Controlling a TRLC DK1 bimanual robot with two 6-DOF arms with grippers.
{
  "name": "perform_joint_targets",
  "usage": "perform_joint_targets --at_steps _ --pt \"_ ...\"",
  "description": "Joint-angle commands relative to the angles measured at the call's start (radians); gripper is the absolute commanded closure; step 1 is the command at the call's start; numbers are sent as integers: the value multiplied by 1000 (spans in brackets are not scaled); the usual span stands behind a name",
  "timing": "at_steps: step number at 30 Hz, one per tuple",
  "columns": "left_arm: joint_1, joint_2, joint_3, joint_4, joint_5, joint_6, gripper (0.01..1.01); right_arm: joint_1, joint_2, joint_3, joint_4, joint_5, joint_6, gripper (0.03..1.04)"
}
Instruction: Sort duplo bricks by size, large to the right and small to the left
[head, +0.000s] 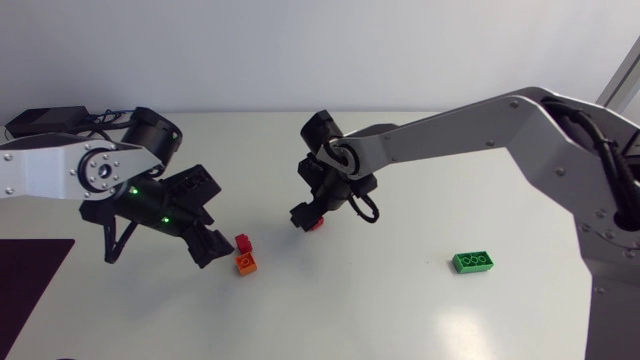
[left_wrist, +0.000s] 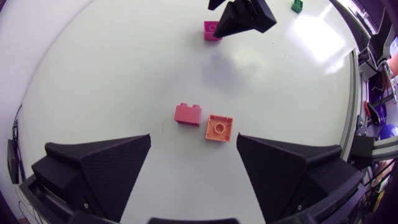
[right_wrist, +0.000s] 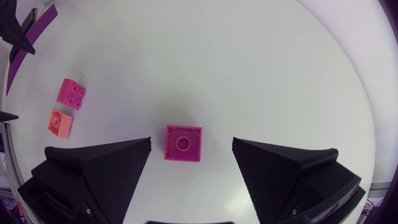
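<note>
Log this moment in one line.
left gripper open, pink brick and orange brick ahead; right gripper open, straddling magenta brick; green brick at right

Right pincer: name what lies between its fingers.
A pink square brick sits between the open fingers, touching neither; the right wrist view shows it.

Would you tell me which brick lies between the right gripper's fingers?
The magenta brick, alone between the open fingers of the right gripper. The pink brick and orange brick lie ahead of the left gripper; the green brick lies apart.
</note>
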Motion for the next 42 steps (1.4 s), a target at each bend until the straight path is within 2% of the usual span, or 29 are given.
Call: perform_joint_targets --at_steps 1,5,8,10,13,19,26,33,42 --pt "16 -45 -21 -22 2 27 51 23 45 31 -25 7 24 246" --pt "22 -85 -35 -28 2 27 51 26 71 52 -47 9 27 356" --pt "27 -104 -38 -33 2 26 51 23 88 72 -81 15 29 370" --pt "31 -110 -37 -34 3 26 51 22 91 72 -81 25 29 493" --pt "39 -113 -38 -34 5 27 51 20 93 68 -81 27 26 751" --pt "56 -128 -41 -34 9 32 51 45 54 22 -62 12 -8 789" --pt "80 -165 -50 -45 25 38 51 135 -4 3 -76 -34 -42 790" --pt "134 -211 -86 -50 55 61 51 216 14 72 -125 -47 -48 790" --pt "243 -260 -125 -57 107 115 51 268 88 172 -185 -50 -68 785"
